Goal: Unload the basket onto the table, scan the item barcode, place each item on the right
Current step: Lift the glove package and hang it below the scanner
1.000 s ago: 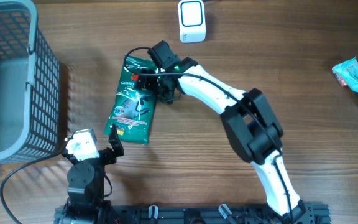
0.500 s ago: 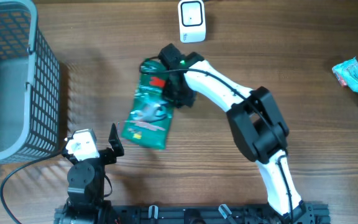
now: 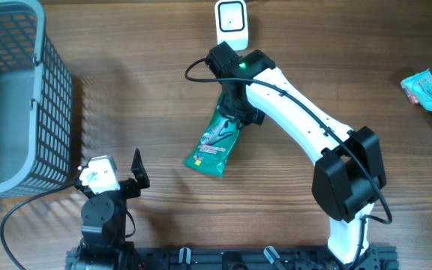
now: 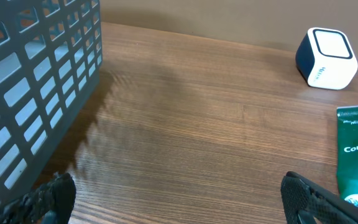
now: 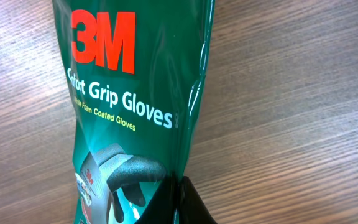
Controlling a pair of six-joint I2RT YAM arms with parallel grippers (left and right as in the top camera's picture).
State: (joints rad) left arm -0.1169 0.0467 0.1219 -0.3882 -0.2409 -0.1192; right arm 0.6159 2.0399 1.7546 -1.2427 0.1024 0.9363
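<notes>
Glove packet (image 3: 216, 142), green with the printed front showing from above, is out near the middle of the table (image 3: 396, 165). The right gripper (image 3: 236, 106) has it by its long side, near the middle. The jaws are clamped shut on the plastic along one edge, and the wrist camera shows a dark fingertip (image 5: 180, 198) pressed into the crease beside the glove picture. From above I can't tell whether the far corner brushes the wood or hangs just clear of it.

What matters is how the packet lies against the scanner (image 3: 232, 25). Its long axis runs on a slant, from the end nearest the scanner down and away toward the robot's left side. The little white scanner sits just beyond the gripper, on the far side from the robot, with bare wood between the two. So the upper end leads and the rest trails behind it.

No barcode shows on the side I can see. My guess is it's on the back, so the packet would need turning as well as carrying over.

The left gripper (image 4: 179, 202) sits back near its base with its fingers spread wide and nothing between them. It is close to the basket (image 3: 57, 112) and well away from the scanner, so the right arm is plainly the nearer one.
</notes>
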